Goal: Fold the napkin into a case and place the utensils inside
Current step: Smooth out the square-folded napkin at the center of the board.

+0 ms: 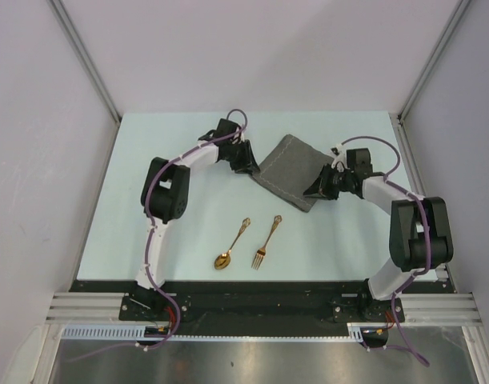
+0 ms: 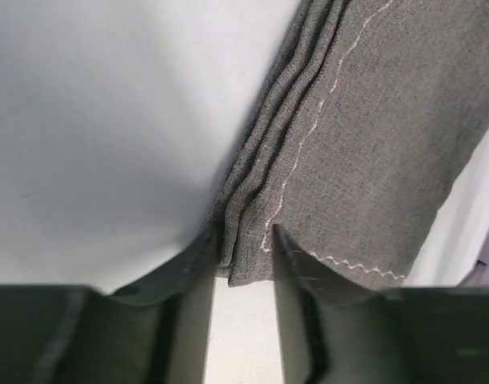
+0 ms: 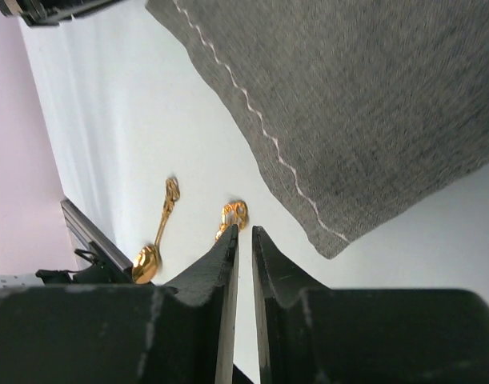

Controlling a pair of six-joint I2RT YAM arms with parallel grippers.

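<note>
The dark grey napkin [image 1: 287, 170] lies folded into a smaller rectangle at the back middle of the table, set at an angle. My left gripper [image 1: 246, 158] is at its left corner. In the left wrist view the fingers [image 2: 244, 240] are partly open around the bunched layered corner of the napkin [image 2: 364, 152]. My right gripper [image 1: 318, 189] is at the napkin's near right corner, shut and empty [image 3: 245, 230], just off the cloth [image 3: 364, 88]. The gold spoon [image 1: 230, 246] and gold fork [image 1: 266, 242] lie side by side in front. The spoon [image 3: 152, 244] and the fork's handle end [image 3: 235, 213] also show in the right wrist view.
The pale table [image 1: 148, 168] is enclosed by white walls with metal corner posts [image 1: 84, 56]. A black rail [image 1: 252, 288] runs along the near edge by the arm bases.
</note>
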